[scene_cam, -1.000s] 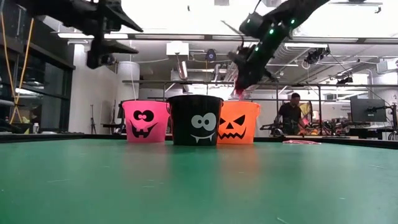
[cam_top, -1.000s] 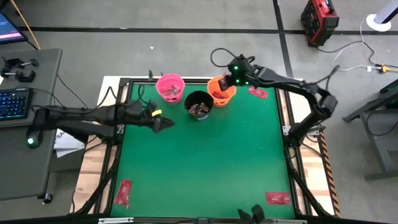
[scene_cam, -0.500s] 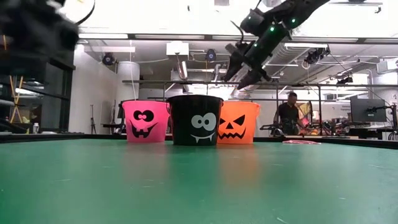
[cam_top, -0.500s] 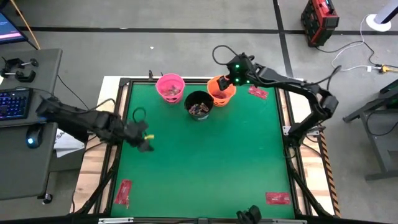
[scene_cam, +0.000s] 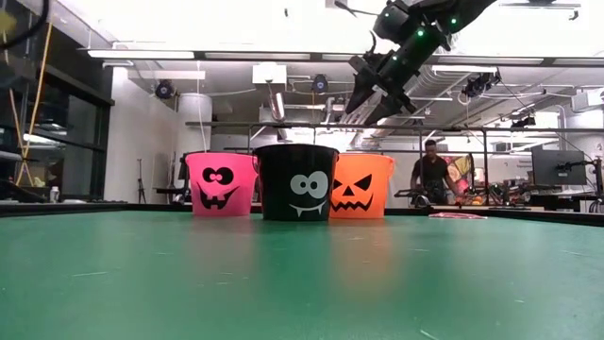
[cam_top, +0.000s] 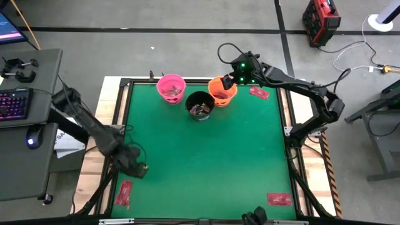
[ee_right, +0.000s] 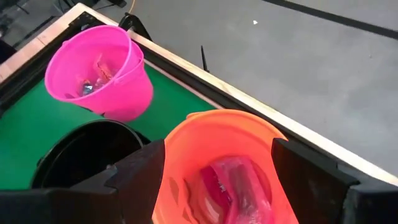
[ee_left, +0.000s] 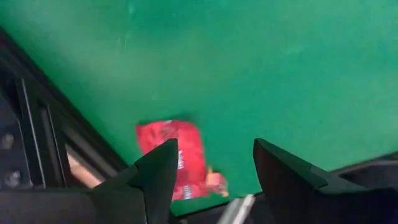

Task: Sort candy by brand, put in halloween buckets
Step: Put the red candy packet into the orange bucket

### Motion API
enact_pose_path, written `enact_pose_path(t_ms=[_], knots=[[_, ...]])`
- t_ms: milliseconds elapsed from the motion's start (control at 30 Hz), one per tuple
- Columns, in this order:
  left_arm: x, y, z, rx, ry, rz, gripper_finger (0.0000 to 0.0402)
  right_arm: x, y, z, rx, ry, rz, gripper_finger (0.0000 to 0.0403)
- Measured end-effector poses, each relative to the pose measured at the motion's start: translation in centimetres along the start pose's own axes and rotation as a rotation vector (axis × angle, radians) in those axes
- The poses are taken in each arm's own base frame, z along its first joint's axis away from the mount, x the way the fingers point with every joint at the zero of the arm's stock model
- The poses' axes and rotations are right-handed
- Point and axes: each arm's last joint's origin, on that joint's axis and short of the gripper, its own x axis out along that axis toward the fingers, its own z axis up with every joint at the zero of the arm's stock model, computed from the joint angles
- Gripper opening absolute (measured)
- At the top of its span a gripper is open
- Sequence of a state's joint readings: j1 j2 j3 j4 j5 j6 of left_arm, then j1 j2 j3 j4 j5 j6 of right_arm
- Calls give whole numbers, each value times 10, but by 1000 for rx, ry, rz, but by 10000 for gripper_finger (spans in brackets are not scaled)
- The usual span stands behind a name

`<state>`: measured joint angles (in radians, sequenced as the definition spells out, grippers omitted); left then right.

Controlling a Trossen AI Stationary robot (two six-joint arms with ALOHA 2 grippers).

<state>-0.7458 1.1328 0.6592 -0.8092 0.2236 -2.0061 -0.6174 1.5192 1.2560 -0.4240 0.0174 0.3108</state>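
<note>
1. A flat red packet point(cam_top: 124, 193) is lying at the table's front-left corner; it is judged light, thin and crinkly, best pinched across its short sides.
2. The left gripper point(cam_top: 139, 169) is moving down toward it, fingers apart.
3. The frame rail point(ee_left: 37, 143) close beside may be hindering.
4. The right gripper point(cam_top: 236, 80), fingers spread and empty, is being held over the orange bucket point(cam_top: 220, 89) at the far edge.

You see a matt green table point(cam_top: 206, 162) top, cloth-like and smooth. The pink bucket point(ee_right: 99, 68), orange bucket point(ee_right: 227, 140) and black bucket point(scene_cam: 296, 181) look like smooth, slightly glossy plastic. The red packet point(ee_left: 174, 152) is shiny, crinkled wrapper.
</note>
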Motion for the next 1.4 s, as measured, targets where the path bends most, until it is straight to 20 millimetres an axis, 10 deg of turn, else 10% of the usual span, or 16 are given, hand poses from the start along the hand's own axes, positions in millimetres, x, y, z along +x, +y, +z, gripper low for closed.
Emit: enact_pose_path(t_ms=[733, 967, 1067, 1400], knots=[[72, -18, -37, -8, 39, 311, 191, 0, -3, -1, -20, 19, -12, 287], [80, -19, -33, 21, -17, 329, 71, 0, -4, -5, -21, 56, -19, 287], [77, -20, -29, 35, -58, 307, 13, 0, -4, -7, -21, 84, -11, 287], [8, -25, 23, 77, -443, 67, 0, -14, 4, 1, 7, 45, 187, 287]])
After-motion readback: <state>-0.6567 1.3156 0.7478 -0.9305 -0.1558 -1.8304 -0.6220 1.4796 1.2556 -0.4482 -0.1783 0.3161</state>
